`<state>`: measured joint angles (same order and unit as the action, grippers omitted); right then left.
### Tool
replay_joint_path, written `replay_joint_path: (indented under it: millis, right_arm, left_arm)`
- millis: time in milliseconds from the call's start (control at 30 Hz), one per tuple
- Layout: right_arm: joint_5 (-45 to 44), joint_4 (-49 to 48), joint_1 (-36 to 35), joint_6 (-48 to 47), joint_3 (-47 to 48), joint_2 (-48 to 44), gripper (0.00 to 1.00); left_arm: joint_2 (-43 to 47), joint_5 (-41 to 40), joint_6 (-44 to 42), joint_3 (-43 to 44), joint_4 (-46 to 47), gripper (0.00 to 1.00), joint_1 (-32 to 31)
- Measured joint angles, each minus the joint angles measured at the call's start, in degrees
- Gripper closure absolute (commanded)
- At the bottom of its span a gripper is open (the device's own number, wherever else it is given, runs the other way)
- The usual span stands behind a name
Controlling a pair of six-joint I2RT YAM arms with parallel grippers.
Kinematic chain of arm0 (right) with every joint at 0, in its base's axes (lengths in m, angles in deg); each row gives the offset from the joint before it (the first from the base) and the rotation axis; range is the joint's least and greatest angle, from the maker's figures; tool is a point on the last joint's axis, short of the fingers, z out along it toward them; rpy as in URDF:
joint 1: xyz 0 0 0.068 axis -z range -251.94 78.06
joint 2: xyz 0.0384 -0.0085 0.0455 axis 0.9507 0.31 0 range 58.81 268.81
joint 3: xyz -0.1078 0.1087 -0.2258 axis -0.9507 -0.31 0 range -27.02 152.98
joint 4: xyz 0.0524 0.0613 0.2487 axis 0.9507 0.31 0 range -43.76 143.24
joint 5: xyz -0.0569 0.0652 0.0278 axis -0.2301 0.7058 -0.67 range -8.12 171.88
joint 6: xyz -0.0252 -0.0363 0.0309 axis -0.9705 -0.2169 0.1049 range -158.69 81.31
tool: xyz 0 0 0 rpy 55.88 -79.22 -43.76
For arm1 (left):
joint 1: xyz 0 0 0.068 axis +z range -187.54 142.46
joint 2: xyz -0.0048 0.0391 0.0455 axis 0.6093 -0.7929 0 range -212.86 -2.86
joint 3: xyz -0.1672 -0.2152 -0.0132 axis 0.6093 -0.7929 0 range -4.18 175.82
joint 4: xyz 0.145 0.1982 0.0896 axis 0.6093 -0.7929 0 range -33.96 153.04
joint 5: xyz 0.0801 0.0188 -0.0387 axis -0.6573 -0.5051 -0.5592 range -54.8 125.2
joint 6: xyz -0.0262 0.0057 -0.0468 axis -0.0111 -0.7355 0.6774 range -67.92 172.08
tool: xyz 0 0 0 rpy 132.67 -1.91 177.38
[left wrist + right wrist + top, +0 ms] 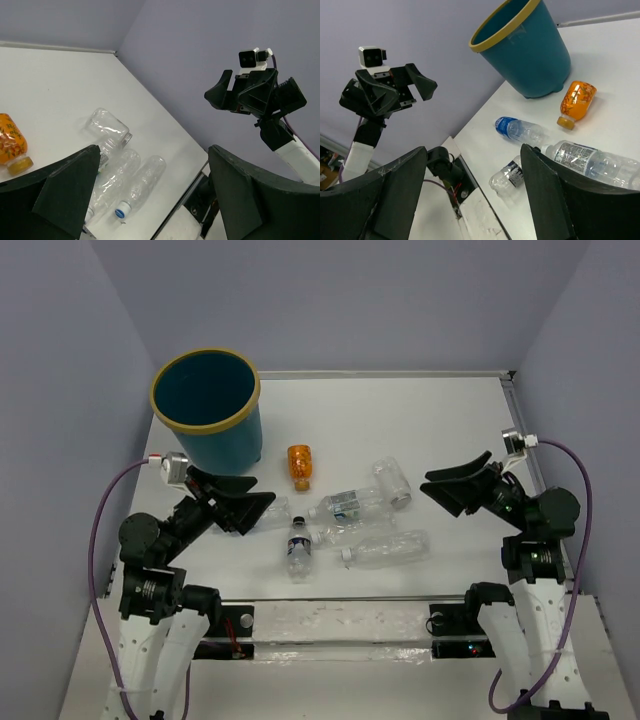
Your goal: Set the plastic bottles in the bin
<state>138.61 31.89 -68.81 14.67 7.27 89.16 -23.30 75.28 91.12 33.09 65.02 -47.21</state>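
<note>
The teal bin (228, 448) is standing upright at the far left of the table (440, 410). Near its right side, the orange bottle (300, 464) is lying with its long axis running far-to-near and its cap pointing toward the arms. The labelled bottle (350, 505) is lying roughly left-to-right. The dark-capped bottle (298, 548) is pointing its cap away from the arms. The pale-capped clear bottle (390, 548) is lying crosswise with its cap toward the left. A blue-ended bottle (519, 128) is lying just beside the left gripper (262, 498), whose fingers are partly hiding it from above. That gripper and the right gripper (440, 485) are both hovering with jaws spread, holding nothing. How many clear bottles are overlapping mid-cluster is hard to make out.
</note>
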Motion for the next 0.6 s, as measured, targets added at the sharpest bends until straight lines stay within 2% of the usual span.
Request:
replay_joint_path:
  millis: [267,333,433,467,600]
  right_arm:
    - [-0.3,1.2,-0.6,-1.2,-0.4,2.5,0.21]
    - [-0.5,1.5,-0.6,-1.2,-0.4,3.8,0.21]
    - [-0.9,1.7,-0.6,-1.5,-0.4,5.4,0.21]
    - [-1.0,1.9,-0.6,-1.7,-0.4,6.1,0.2]
    - [-1.6,2.3,-0.6,-2.2,-0.4,7.3,0.13]
  left_arm:
    - [-3.3,-2.2,0.0,0.0,2.4,0.01,-0.4]
    - [-5.7,-5.5,-0.4,0.0,3.3,0.01,-2.3]
    - [-8.7,-10.9,-1.3,-0.2,3.2,0.06,-11.1]
    - [-10.3,-16.2,-1.9,-0.2,3.0,0.09,-15.2]
    - [-17.0,-33.4,-3.3,0.2,2.1,0.08,-30.3]
